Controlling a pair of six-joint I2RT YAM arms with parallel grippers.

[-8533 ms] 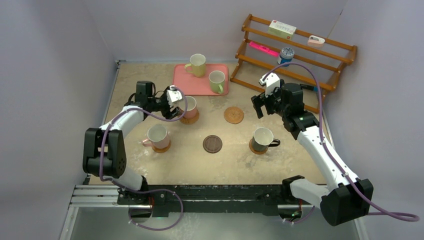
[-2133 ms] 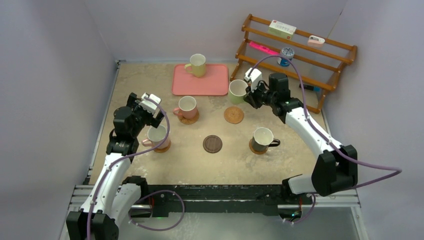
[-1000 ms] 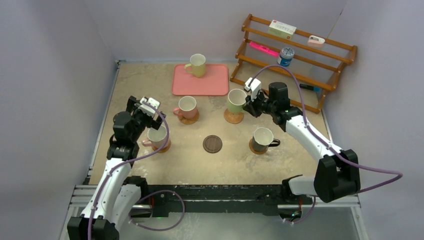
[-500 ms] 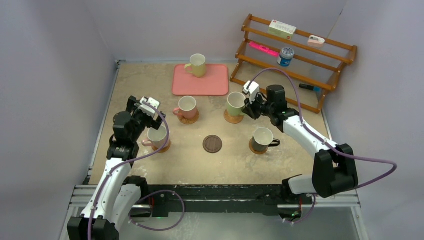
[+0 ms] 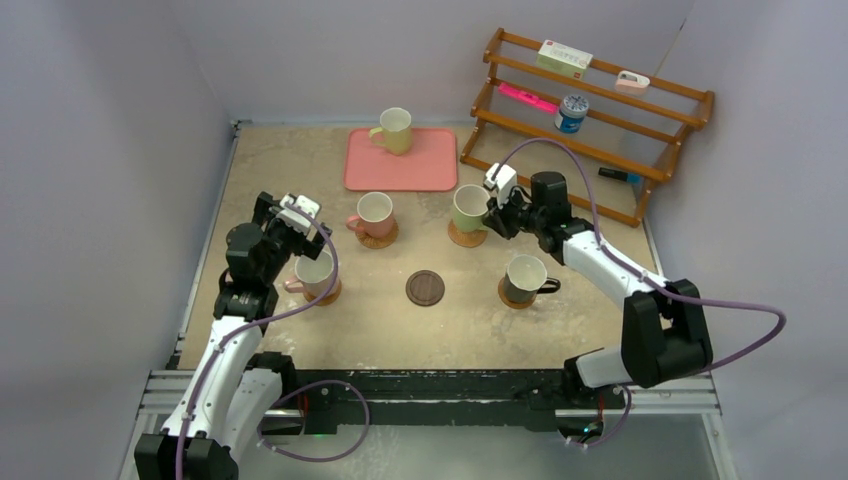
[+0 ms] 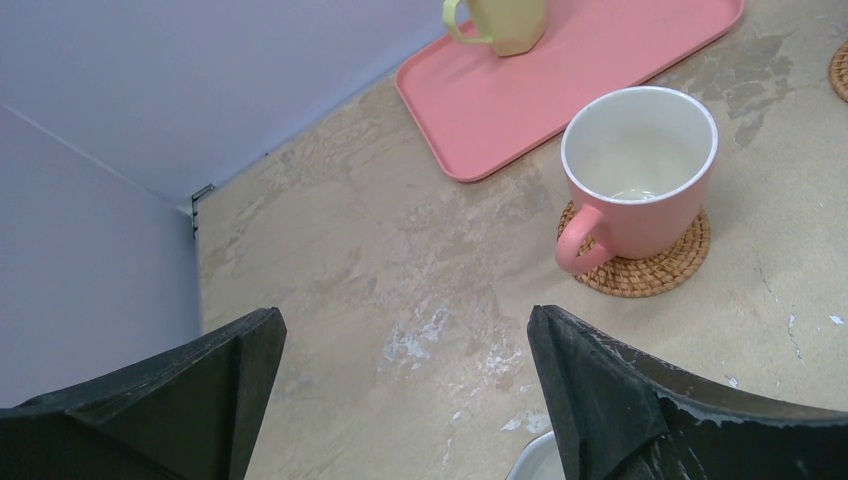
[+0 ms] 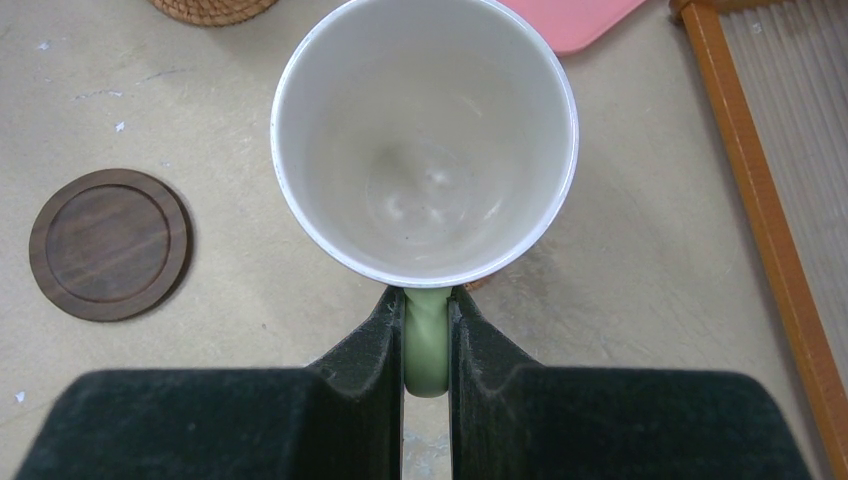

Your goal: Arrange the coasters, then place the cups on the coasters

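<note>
Left gripper (image 6: 400, 330): fingers spread wide, empty, above the pink cup (image 5: 315, 272) near the table's (image 5: 560, 330) left edge.
Dark coaster (image 5: 425, 288), table centre: bare. It awaits the yellow cup (image 5: 395, 130) on the pink tray (image 5: 400, 172) at the far edge.
Green cup (image 7: 425, 140): over its woven coaster (image 5: 462, 240), right of centre. Right gripper (image 7: 427, 300) is clenched on the handle.
You cannot tell whether the base is seated.
Risk: if you release early, the cup drops or rocks.
Risk: a finger snagging the handle on retreat would drag the cup off the coaster.
</note>
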